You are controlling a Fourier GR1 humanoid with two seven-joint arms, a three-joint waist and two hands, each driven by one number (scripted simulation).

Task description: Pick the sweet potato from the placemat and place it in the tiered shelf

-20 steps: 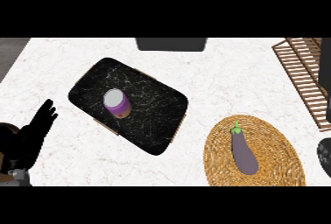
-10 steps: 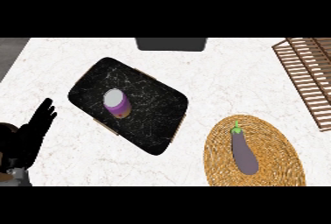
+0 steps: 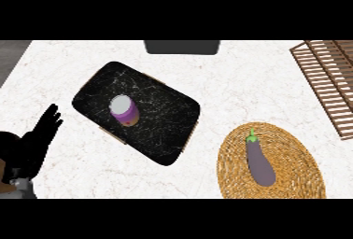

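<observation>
The purple can (image 3: 124,111) is being left ungrasped on the dark tray (image 3: 165,105). The left hand (image 3: 38,140) is being rested open at the bench (image 3: 228,88) edge. A reach, then transfer to the shelf (image 3: 328,79), is being awaited.

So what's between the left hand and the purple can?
In the head view, bare white counter, then the black tray's near edge and surface, separate the open left hand from the purple can. No object intervenes.

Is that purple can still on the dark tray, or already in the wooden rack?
Still on the tray: the purple can sits on the black tray, apart from the tiered shelf.
</observation>
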